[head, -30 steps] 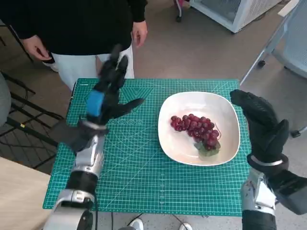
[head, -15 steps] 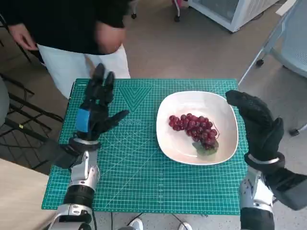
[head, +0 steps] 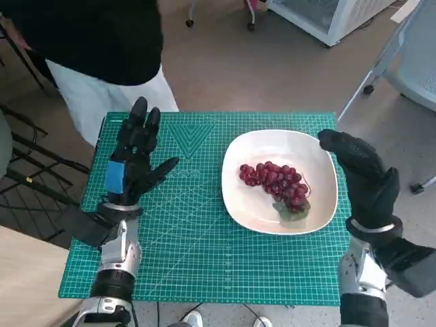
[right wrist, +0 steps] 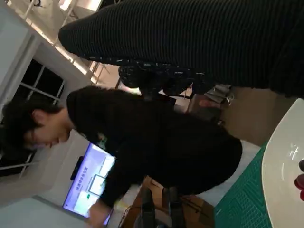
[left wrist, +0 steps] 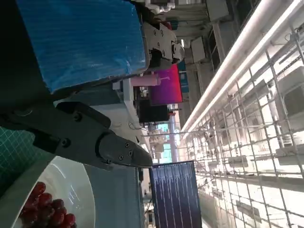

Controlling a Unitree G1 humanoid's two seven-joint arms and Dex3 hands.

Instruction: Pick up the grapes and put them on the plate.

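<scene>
A bunch of dark red grapes (head: 276, 182) with a green leaf lies in the white plate (head: 253, 211) on the green cutting mat (head: 191, 238). My left hand (head: 134, 158) is raised over the mat's left side, fingers spread, holding nothing, well apart from the plate. My right hand (head: 362, 175) hovers at the plate's right rim, fingers apart and empty. The left wrist view shows the blue-taped left hand (left wrist: 78, 42), the plate's rim (left wrist: 19, 192) and the grapes (left wrist: 45, 211). In the right wrist view the glove (right wrist: 199, 33) fills the top and the plate's edge (right wrist: 280, 171) shows.
A person in a black top and white trousers (head: 102, 61) stands at the mat's far left corner, also seen in the right wrist view (right wrist: 156, 152). A white cabinet (head: 327, 17) and chair legs (head: 381, 75) stand beyond the table on the right.
My left hand has drawn back left and toward me, away from the plate. The person has shifted left, one hand out of sight. The right hand barely moved; grapes stay on the plate.
</scene>
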